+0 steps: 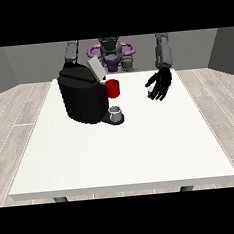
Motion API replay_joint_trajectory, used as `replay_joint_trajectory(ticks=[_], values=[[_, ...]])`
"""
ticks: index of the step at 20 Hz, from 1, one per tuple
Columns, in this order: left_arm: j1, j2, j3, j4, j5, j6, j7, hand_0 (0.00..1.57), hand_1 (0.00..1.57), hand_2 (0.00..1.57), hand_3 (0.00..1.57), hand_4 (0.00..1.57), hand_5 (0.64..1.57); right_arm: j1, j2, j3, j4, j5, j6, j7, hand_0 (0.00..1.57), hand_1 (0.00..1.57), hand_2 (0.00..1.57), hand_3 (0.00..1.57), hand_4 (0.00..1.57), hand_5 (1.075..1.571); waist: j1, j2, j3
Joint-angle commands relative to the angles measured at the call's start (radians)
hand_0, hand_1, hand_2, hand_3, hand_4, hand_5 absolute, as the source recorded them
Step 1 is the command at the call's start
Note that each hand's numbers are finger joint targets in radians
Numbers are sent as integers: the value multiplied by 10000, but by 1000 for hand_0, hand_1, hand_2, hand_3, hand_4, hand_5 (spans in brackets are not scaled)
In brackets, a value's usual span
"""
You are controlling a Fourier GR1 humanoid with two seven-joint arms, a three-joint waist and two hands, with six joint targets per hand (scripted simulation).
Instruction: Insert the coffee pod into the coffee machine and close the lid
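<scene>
While the coffee machine [82, 97] sat at the table's [122, 158] far left part, its black body blocked most of what you would want to check behind it. Its lid [95, 68] stood tilted up, a pale grey flap above the top, so it was not closed. A red object [113, 88], likely the machine's pod holder, showed just right of the machine's head, touching or nearly touching it. Below that, a small grey cup [116, 112] stood on the machine's base plate. The hand at the view's right [159, 84] hung above the table, well apart from the machine, fingers relaxed and spread downward, the small pale pod at them. The hand at the view's left was hidden: you saw only its grey forearm [71, 52] coming down behind the machine's top, so finger state could not be told. The robot's torso [111, 53] was small at the far edge, its head cut off by the frame's top. Table legs were cut off at the bottom.
</scene>
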Motion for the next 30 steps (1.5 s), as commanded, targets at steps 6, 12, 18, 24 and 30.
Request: replay_joint_trajectory(ticks=[6, 12, 18, 24, 30], values=[[-448, -206, -1143, 643, -2047, 664, 30, 817, 817, 956, 799, 368, 1571, -850, -294, -427, 1116, -197, 191, 156, 0, 0, 0, 0, 0, 1571, 274, -111, 5], [-553, 227, -1180, 1773, -2633, 56, 57, 757, 757, 928, 769, 348, 1571, -128, 35, -11, 1237, -125, 267, -777, 0, 0, 0, 0, 0, 1571, -35, -307, 4], [-854, -296, -1093, 2517, -3022, -16, -338, 870, 870, 1021, 921, 413, 1571, 127, -98, -170, 1466, -485, 738, -589, 0, 0, 0, 0, 0, 1571, -118, -821, 2], [-1779, -474, -507, 2657, -2878, -57, -641, 1277, 1277, 1311, 1244, 496, 1571, -427, -24, -356, 2166, -492, 291, -566, 0, 0, 0, 0, 0, 1571, 65, -675, 1], [-2086, -679, -85, 2318, -2178, -883, -1115, 1447, 1447, 1431, 1354, 530, 1571, -708, -613, -785, 2657, -144, -6, -6, 0, 0, 0, 0, 0, 1571, 377, -1110, 2]])
